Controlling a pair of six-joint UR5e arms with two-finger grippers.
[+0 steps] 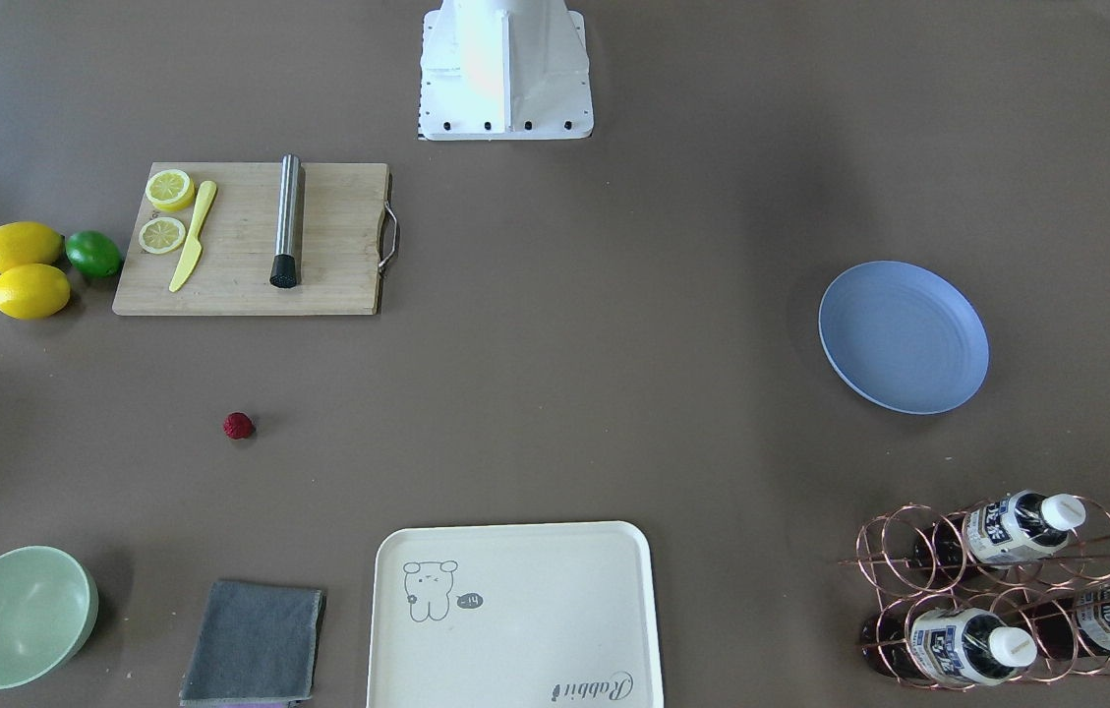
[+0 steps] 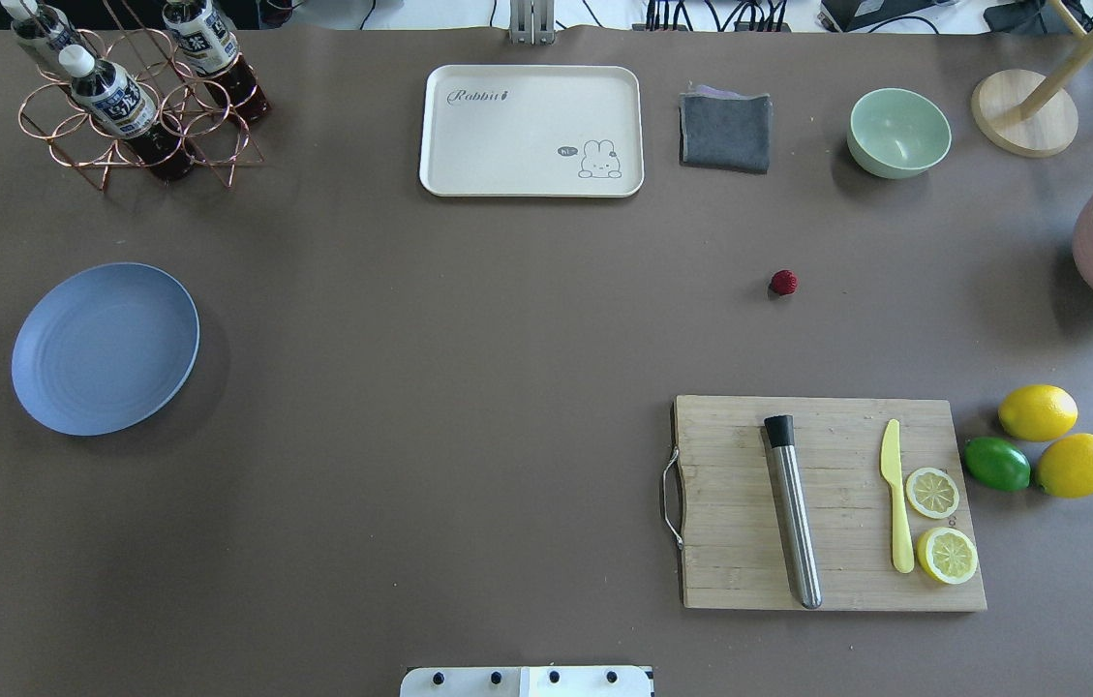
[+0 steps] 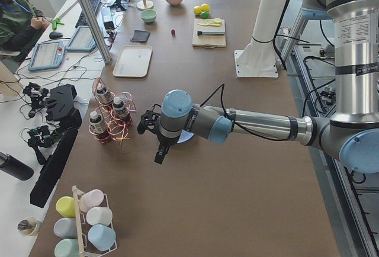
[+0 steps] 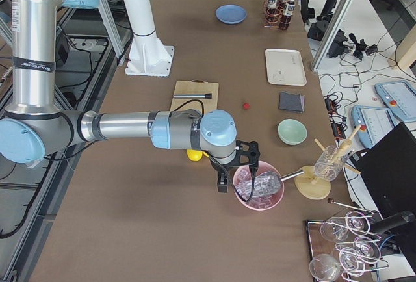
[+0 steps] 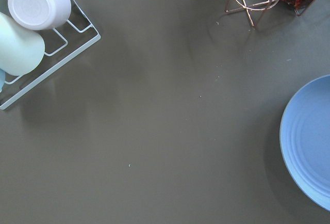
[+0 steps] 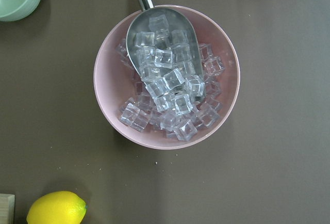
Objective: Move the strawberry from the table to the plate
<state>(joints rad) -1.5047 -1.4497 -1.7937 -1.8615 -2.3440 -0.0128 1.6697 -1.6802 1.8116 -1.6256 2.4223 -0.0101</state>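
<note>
The strawberry (image 2: pixel 783 282) (image 1: pixel 239 425), tiny and dark red, lies alone on the brown table (image 2: pixel 469 387) between the cutting board and the grey cloth. On the robot's left side of the table rests the light-blue plate (image 2: pixel 106 347) (image 1: pixel 904 336), with nothing on it. My left gripper (image 3: pixel 144 125) hovers beside the plate, whose edge (image 5: pixel 309 141) shows in the left wrist view. Over a pink bowl of ice, far from the strawberry (image 4: pixel 246 105), hangs my right gripper (image 4: pixel 250 155). Both grippers show only in the side views, and they are open.
A wooden cutting board (image 2: pixel 827 503) carries a steel muddler, a yellow knife and lemon halves; two lemons and a lime (image 2: pixel 996 463) lie beside it. A cream tray (image 2: pixel 531 131), grey cloth (image 2: pixel 725 131), green bowl (image 2: pixel 898 132), bottle rack (image 2: pixel 135 97) and pink ice bowl (image 6: pixel 166 77) line the edges.
</note>
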